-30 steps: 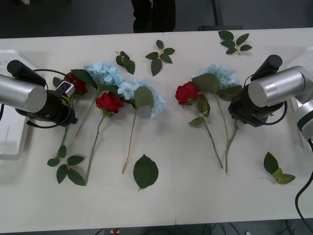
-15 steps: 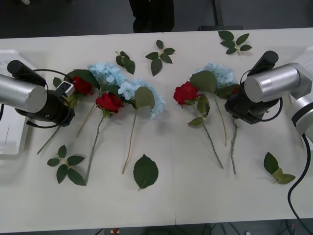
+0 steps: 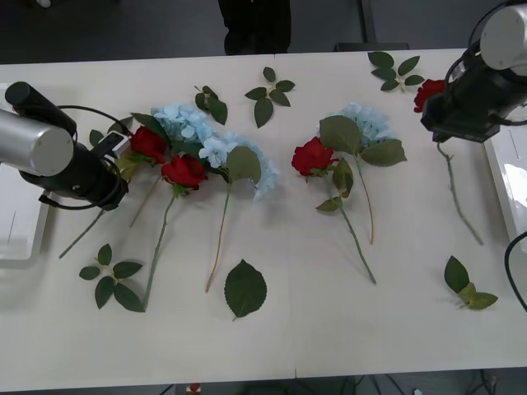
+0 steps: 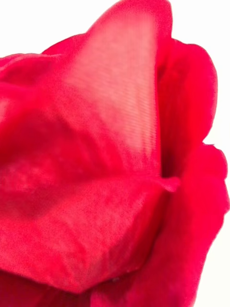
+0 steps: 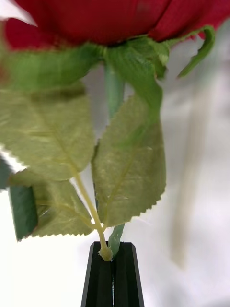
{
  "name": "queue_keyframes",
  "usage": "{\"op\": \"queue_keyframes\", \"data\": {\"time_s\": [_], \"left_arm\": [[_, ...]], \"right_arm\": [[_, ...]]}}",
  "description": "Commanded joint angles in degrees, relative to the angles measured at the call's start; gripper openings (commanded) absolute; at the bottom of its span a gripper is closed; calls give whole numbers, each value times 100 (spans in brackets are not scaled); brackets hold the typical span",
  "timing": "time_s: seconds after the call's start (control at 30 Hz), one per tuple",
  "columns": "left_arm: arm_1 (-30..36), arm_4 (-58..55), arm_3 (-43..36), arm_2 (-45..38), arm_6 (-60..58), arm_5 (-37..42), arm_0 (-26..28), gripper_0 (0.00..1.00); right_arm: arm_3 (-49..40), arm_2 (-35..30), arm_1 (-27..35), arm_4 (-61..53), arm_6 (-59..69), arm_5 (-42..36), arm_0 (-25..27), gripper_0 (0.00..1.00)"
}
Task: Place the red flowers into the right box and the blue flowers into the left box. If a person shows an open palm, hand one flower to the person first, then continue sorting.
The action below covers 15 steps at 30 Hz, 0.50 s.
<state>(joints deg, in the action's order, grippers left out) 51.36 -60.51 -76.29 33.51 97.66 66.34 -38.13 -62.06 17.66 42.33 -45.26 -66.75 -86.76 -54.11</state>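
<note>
Since the earlier frame the right end effector (image 3: 449, 111) has lifted its red rose (image 3: 428, 92) toward the right box (image 3: 504, 177), grasping it below the head; the dangling stem could snag the rim. Left end effector (image 5: 113, 268) is clenched on another rose's stem (image 5: 114, 91), whose head (image 3: 148, 143) touches blue hydrangeas (image 3: 183, 123), risking dragging them across the surface (image 3: 329, 329).

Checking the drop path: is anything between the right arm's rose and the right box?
Nothing visible. The right end effector holds the red rose off the table beside the right box; bare table lies between.
</note>
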Motion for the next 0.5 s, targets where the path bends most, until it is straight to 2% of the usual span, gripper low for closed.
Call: {"op": "queue_keyframes", "data": {"time_s": [0.03,0.1,0.17,0.27,0.33,0.5], "left_arm": [[1043,-1024,-1274,-609,-318,494,-10,0],[1271,-1446,-1722,-952,-300,556,245,0],[1473,-2123,-2276,-1576,-300,459,746,0],[1465,-2791,-2900,-2297,-300,151,1414,0],[1210,-3239,-3410,-2701,-282,-385,1950,0],[93,-2975,-4157,-2780,-309,-1554,2381,0]], "right_arm": [[-52,9,653,589,-1490,-43,-408,0],[-34,18,776,932,-2008,45,-408,0],[97,71,935,1213,-2536,230,-408,0],[352,290,1084,1608,-2958,669,-416,0],[669,589,1216,1802,-3107,1170,-416,0],[1644,1134,1234,1846,-3028,2278,-416,0]]}}
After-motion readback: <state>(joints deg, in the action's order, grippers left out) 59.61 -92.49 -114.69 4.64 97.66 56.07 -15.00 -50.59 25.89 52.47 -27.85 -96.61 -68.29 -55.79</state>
